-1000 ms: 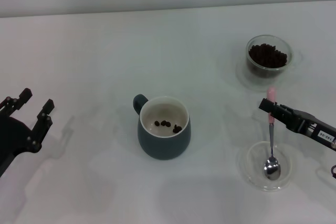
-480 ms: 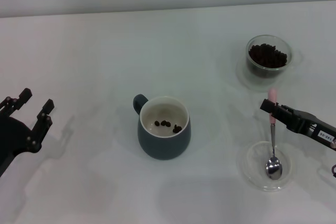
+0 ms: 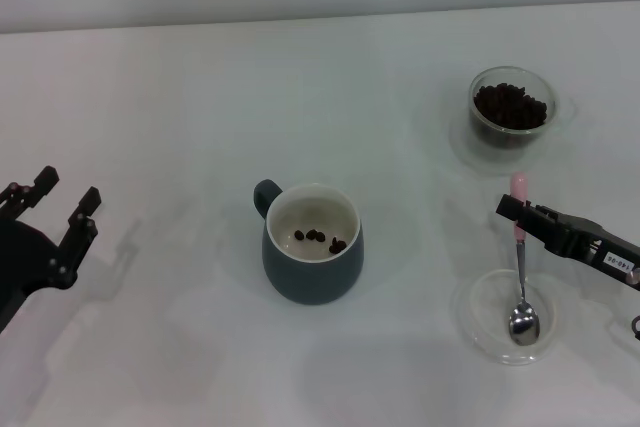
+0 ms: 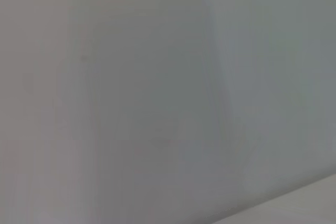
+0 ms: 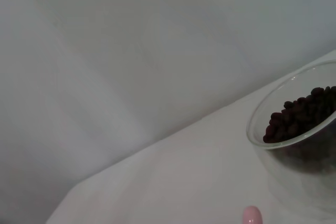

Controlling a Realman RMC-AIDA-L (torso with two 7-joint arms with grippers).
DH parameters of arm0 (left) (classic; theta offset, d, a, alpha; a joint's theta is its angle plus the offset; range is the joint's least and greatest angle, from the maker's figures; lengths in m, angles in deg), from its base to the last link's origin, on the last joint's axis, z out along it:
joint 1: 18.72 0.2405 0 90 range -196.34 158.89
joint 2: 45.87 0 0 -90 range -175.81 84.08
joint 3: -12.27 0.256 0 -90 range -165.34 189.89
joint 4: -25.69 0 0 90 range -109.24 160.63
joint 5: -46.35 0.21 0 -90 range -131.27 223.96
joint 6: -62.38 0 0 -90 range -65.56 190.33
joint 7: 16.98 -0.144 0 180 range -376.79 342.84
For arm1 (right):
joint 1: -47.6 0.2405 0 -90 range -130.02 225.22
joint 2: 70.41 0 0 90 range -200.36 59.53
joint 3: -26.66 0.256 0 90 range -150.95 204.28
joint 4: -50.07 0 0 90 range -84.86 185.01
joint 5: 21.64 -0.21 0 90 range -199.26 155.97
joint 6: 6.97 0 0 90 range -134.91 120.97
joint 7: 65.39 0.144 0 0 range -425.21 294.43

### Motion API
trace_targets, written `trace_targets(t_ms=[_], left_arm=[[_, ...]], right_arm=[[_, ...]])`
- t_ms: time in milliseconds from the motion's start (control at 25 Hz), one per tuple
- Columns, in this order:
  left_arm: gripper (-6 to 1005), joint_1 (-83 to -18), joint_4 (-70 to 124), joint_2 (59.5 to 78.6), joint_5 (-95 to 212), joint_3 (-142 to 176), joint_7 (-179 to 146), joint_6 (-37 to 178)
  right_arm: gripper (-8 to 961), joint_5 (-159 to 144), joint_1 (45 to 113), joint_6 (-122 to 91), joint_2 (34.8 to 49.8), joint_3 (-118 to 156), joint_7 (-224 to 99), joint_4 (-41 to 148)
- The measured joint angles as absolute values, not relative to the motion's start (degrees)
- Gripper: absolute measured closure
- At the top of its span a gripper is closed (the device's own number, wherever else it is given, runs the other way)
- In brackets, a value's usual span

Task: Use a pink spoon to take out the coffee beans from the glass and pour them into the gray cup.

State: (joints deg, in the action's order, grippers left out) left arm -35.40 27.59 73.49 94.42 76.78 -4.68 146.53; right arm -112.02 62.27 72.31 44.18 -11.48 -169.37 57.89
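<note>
On table right: right gripper point(image 3: 519, 215) clenched on spoon point(image 3: 519, 277) handle, bowl resting in flat dish point(image 3: 478, 322), empty. Few beans point(image 3: 320, 238) already in cup point(image 3: 311, 244), centre; many left in glass point(image 3: 511, 107), beyond gripper. Left gripper point(image 3: 58, 209) parked far left, fingers spread.
</note>
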Motion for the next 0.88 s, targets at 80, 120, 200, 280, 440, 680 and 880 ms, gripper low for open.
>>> trace_targets(t_ms=[80, 120, 200, 280, 440, 680, 880], left_arm=[[538, -35.43, 27.61, 73.49, 94.24, 76.78, -4.68, 146.52], [538, -35.43, 27.62, 73.49, 94.21, 76.78, -4.67, 146.51], [538, -35.43, 27.63, 73.48, 94.18, 76.78, -4.68, 146.5], [538, -35.42, 27.63, 73.43, 94.1, 76.78, -4.68, 146.5], [537, -35.42, 27.63, 73.4, 94.05, 76.78, -4.74, 146.49], [537, -35.42, 27.63, 73.4, 93.98, 76.78, -4.76, 146.49], [539, -35.42, 27.63, 73.4, 93.98, 76.78, -4.76, 146.49]], right_arm=[[763, -112.0, 62.35, 72.21, 44.18, -11.49, -169.37, 57.82], [762, -111.99, 62.36, 72.2, 44.18, -11.49, -169.37, 57.8], [760, -111.98, 62.39, 72.21, 44.18, -11.48, -169.37, 57.8], [759, -111.98, 62.43, 72.31, 44.18, -11.53, -169.34, 57.79], [756, -111.91, 62.48, 72.34, 44.18, -11.92, -168.79, 57.76], [751, -111.9, 62.11, 72.54, 44.18, -11.92, -168.39, 57.68], [742, -111.89, 61.78, 72.81, 44.19, -11.92, -168.14, 57.68]])
